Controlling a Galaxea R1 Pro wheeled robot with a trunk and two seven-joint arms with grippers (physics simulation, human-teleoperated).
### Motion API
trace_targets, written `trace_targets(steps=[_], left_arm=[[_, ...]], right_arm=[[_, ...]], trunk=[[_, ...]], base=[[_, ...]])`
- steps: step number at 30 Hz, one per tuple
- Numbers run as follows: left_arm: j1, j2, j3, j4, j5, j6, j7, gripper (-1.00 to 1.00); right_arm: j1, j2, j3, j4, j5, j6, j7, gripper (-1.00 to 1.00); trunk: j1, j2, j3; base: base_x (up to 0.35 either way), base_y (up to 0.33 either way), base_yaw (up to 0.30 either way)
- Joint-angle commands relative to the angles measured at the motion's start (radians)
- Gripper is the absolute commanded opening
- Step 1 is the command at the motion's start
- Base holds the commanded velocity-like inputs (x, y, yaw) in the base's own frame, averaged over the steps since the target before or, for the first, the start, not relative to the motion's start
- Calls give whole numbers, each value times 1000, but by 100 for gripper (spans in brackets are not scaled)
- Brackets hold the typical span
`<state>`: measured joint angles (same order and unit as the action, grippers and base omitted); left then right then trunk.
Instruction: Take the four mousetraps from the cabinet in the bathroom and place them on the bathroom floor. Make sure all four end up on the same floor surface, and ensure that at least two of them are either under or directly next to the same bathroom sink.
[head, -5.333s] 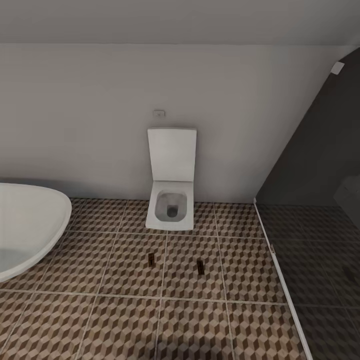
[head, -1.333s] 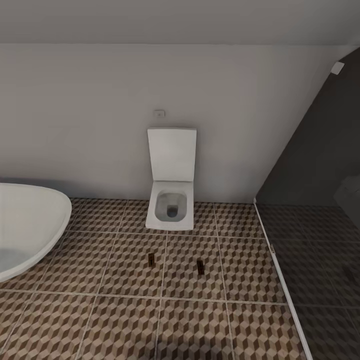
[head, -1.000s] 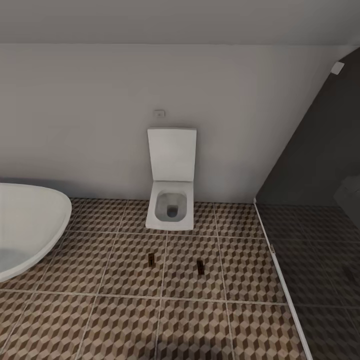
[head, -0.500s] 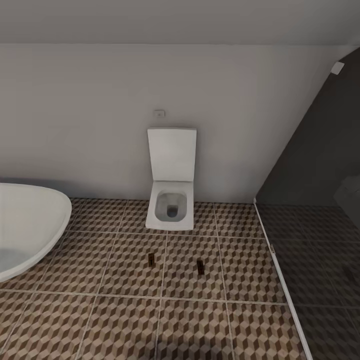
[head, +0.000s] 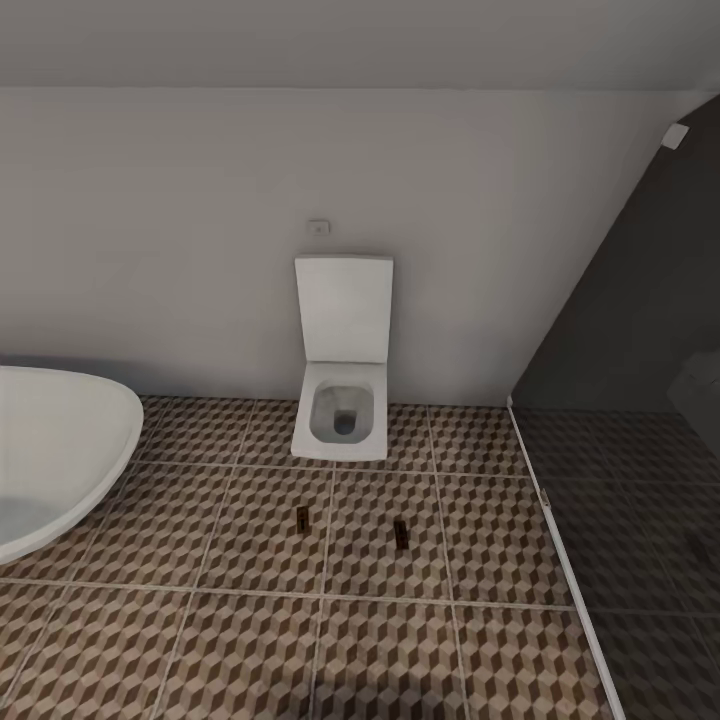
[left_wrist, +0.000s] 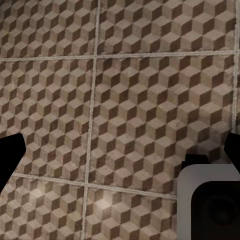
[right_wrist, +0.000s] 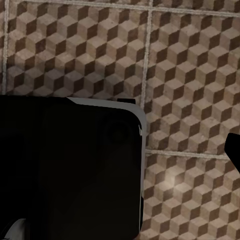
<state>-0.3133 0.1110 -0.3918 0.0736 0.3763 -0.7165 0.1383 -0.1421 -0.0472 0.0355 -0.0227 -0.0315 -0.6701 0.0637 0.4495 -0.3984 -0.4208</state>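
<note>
Mousetraps: 2 are being seen in head view, lying flat on the bathroom floor – left mousetrap, right mousetrap. Both are small dark-brown rectangles, too small for details.
Long axis: each trap is being shown w/ its long side running near-to-far, toward the toilet; which end is the front can't be told.
Position: both are sitting just near of the toilet, well apart from each other, the right one slightly nearer the robot; left trap is lying beside a grout line.
Floor: large square tiles, brown/beige 3D cube print, light grout; matte, w/ a soft light spot in both wrist views.
Toilet: 1, white, boxy, lid standing up against the pale wall, a small plate above it.
Bathtub: 1, white, smooth rounded rim, at the left edge.
Shower zone: dark glass panel at right, over darker tiles.
Left gripper: dark fingertips are being seen at opposite edges of left wrist view, spread wide, nothing between them but floor; a grey-white rounded block sits close to the lens.
Right gripper: one dark fingertip is being seen at the edge of right wrist view, a black rounded body covering the other side; opening can't be told, nothing is being seen in its grasp.
</note>
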Motion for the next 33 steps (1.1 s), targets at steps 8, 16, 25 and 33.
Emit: trace_targets(steps=[8, 16, 25, 33], left_arm=[[-1, -1, -9, 3, 3, -4, 4, 100], [-1, -1, -9, 3, 3, -4, 4, 100], [-1, -1, -9, 3, 3, -4, 4, 100], [-1, -1, -9, 3, 3, -4, 4, 100]], right_arm=[[-1, 0, 3, 1, -4, -3, 4, 100], [-1, 0, 3, 1, -4, -3, 4, 100], [-1, 0, 2, 1, -4, -3, 4, 100], [-1, 0, 3, 1, -4, -3, 4, 100]], trunk=[[0, -2, -1], [0, -2, -1], [0, -2, -1], [0, -2, -1]], base=[[0, 0, 0], [0, 0, 0], [0, 0, 0], [0, 0, 0]])
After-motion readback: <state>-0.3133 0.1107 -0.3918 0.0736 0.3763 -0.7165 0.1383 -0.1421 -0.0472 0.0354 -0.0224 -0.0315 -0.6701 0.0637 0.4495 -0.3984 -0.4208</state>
